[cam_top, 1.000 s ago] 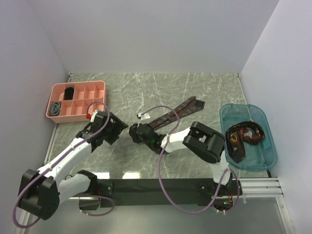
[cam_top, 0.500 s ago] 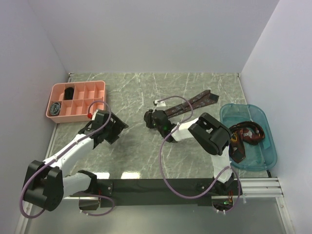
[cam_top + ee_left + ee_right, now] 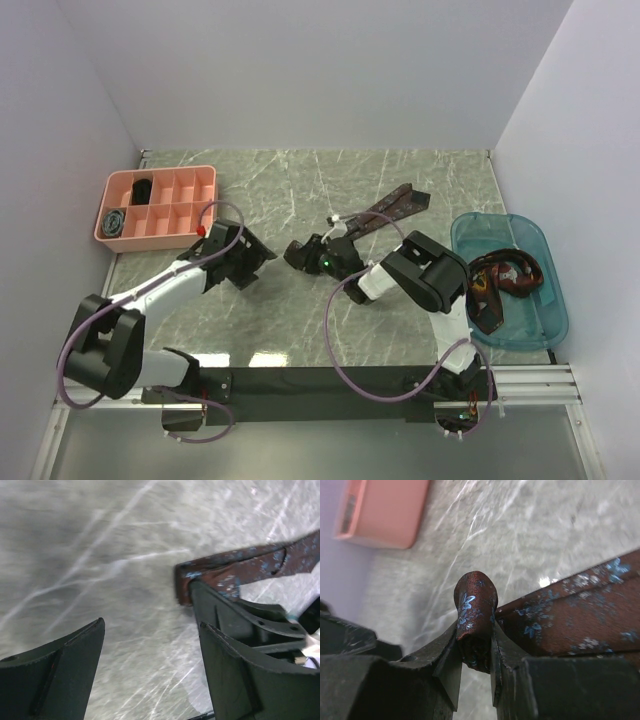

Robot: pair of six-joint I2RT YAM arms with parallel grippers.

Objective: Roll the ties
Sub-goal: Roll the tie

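Observation:
A dark maroon tie (image 3: 388,207) with small blue flowers lies as a long strip across the marble table. My right gripper (image 3: 298,252) is shut on its rolled narrow end; in the right wrist view the little roll (image 3: 475,605) sits pinched between the jaws of that gripper (image 3: 475,639). My left gripper (image 3: 254,262) stands open just left of it, nothing between its fingers (image 3: 64,665). In the left wrist view the tie (image 3: 240,569) runs off to the right behind the right arm's finger (image 3: 225,620). More ties (image 3: 503,281) lie in the blue bin.
A pink compartment tray (image 3: 196,181) at the back left holds two coiled ties (image 3: 115,222). The translucent blue bin (image 3: 480,225) stands at the right edge. Purple cables (image 3: 335,330) loop over both arms. White walls close in the table.
The right gripper carried the tie's end back and to the right, then a little left, dragging the strip along. The left gripper moved right, closer to the right gripper.

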